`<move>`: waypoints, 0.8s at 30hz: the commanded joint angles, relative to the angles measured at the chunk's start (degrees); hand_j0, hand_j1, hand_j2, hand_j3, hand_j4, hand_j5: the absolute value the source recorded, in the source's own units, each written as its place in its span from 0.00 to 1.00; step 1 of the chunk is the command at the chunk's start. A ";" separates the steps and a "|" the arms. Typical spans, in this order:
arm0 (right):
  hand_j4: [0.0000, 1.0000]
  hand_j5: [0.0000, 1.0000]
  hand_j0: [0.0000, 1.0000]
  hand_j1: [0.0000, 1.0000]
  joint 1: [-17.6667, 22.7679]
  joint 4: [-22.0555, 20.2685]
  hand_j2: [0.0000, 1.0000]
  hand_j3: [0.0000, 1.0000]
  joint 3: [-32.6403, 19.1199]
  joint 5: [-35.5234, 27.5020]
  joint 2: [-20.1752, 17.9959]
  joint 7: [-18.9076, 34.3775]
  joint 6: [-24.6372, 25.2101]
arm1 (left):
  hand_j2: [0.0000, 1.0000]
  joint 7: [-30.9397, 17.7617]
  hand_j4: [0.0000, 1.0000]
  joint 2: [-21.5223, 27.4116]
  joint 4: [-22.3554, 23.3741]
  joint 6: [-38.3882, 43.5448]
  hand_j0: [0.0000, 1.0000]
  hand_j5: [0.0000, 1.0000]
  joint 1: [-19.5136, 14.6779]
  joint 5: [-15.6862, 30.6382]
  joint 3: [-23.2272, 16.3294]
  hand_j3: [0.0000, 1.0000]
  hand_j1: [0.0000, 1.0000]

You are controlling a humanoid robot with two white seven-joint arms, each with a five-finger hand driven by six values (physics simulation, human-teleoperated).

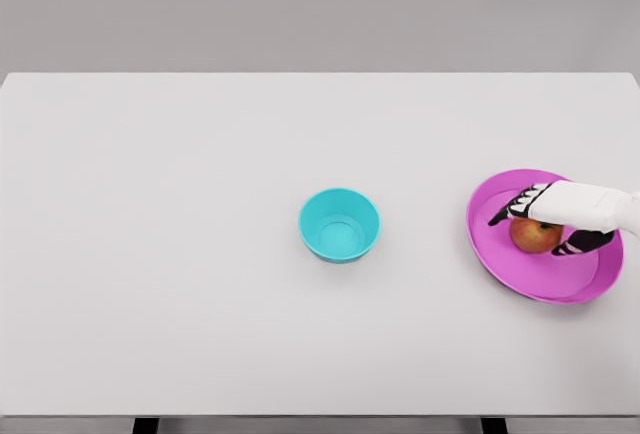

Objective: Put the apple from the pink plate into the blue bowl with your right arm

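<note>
A red-yellow apple (537, 239) lies on the pink plate (500, 252) at the right side of the white table. My right hand (526, 234) reaches in from the right edge and sits over the apple's top. Its dark fingers (508, 210) stretch out past the apple's far left side, and the thumb lies along the near right side. The fingers look spread rather than closed, and the apple rests on the plate. The blue bowl (339, 225) stands empty near the table's middle, well to the left of the plate. My left arm does not show.
The white table (160, 254) spans the whole view, with its far edge at the top and its near edge at the bottom. The plate lies close to the right edge.
</note>
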 commanded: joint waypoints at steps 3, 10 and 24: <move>0.62 0.62 0.62 0.62 0.00 -0.08 0.62 0.62 0.09 -0.33 -0.15 -0.02 0.14 | 1.00 -0.01 1.00 0.00 -0.01 0.00 1.00 1.00 0.00 0.01 0.01 1.00 1.00; 0.55 0.55 0.55 0.55 -0.09 -0.51 0.55 0.55 -0.43 -0.33 -0.42 -0.02 0.14 | 1.00 -0.01 1.00 0.00 -0.01 0.00 1.00 1.00 0.00 0.01 0.01 1.00 1.00; 0.54 0.54 0.54 0.54 -4.75 -1.22 0.54 0.54 -0.78 -0.95 -0.15 -0.11 0.14 | 1.00 -0.01 1.00 0.00 -0.01 0.00 1.00 1.00 0.00 0.01 0.01 1.00 1.00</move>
